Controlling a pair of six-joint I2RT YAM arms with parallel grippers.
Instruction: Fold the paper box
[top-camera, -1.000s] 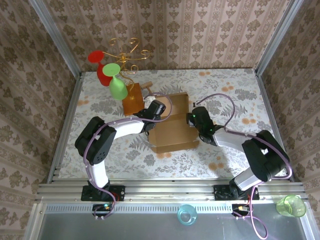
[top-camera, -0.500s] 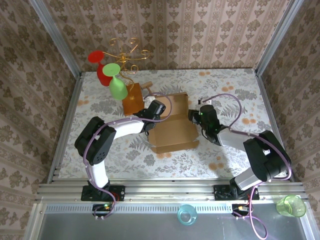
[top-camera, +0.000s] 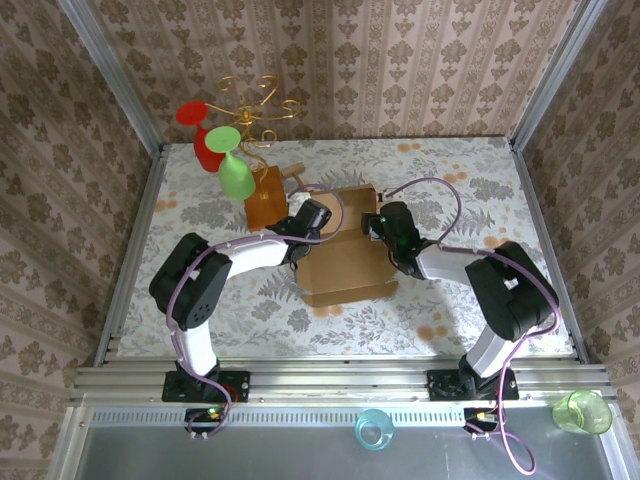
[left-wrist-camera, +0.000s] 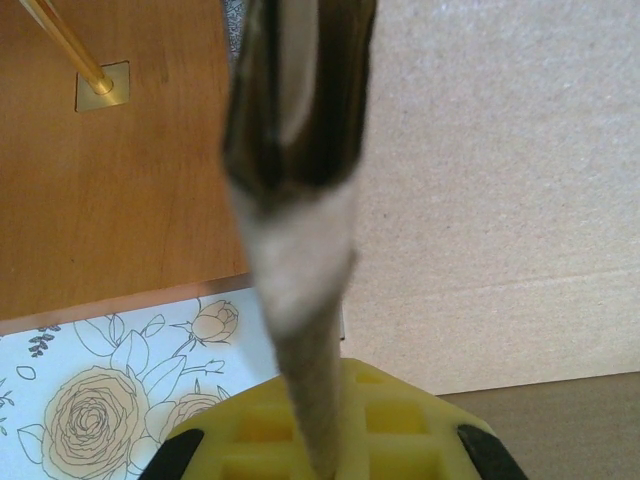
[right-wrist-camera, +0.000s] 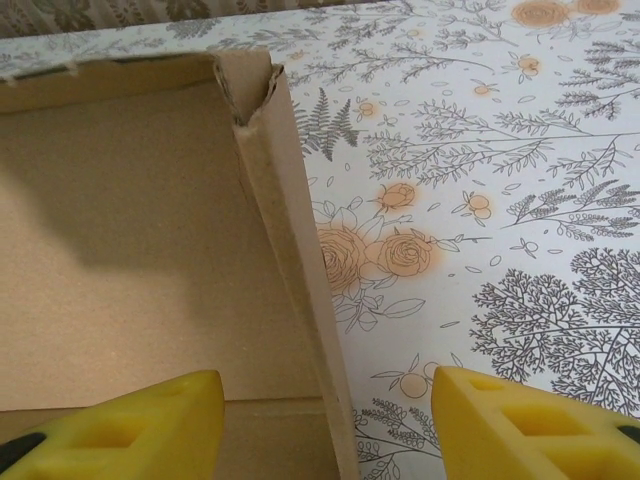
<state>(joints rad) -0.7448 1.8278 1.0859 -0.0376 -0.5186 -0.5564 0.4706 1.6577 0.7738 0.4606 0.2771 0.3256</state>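
The paper box (top-camera: 345, 268) lies in the middle of the table as a shallow brown cardboard tray with raised side walls. My left gripper (top-camera: 312, 220) sits at its left wall. In the left wrist view that gripper (left-wrist-camera: 320, 440) is shut on the wall's blurred upright edge (left-wrist-camera: 300, 250), with the box's inner panel (left-wrist-camera: 500, 200) to the right. My right gripper (top-camera: 383, 228) is at the right wall near the far corner. In the right wrist view it (right-wrist-camera: 325, 420) is open and its yellow fingers (right-wrist-camera: 140, 420) straddle the wall (right-wrist-camera: 290, 230) without touching it.
An orange-brown wooden block (top-camera: 266, 198) with a gold wire stand (top-camera: 255, 110) stands just left of the box, holding a red glass (top-camera: 200, 140) and a green glass (top-camera: 235, 170). A teal cup (top-camera: 373, 428) and a green cup (top-camera: 582, 410) sit on the front ledge.
My right gripper swung out to the right, then came back to the box's right wall, slightly farther back, with its jaws a little wider. The left arm has stayed still.
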